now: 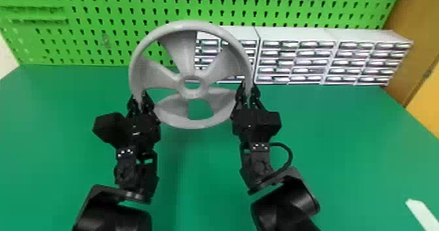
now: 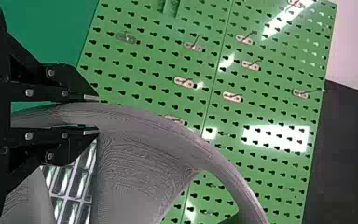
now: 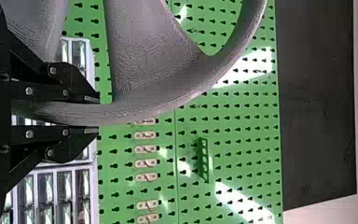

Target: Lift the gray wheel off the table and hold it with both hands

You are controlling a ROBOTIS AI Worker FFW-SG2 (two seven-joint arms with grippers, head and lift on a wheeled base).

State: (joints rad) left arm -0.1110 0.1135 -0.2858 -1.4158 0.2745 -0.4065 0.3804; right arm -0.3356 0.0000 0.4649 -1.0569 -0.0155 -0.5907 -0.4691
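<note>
Black left gripper [image 1: 138,98]: pinching the wheel's [image 1: 185,57] left rim
Right gripper [image 1: 248,88]: pinching its right rim
Wheel: gray, tilted up between the 2, off the table [image 1: 202,181]
Drawers [image 1: 295,62]: behind, right
Pegboard [image 1: 98,34]: green, back

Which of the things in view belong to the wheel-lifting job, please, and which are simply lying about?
Part of the job:
- gray wheel
- left end effector, on its rim
- right end effector, likewise
- green table

Just around:
- green pegboard
- pegboard hooks
- small-parts drawer cabinets
</note>
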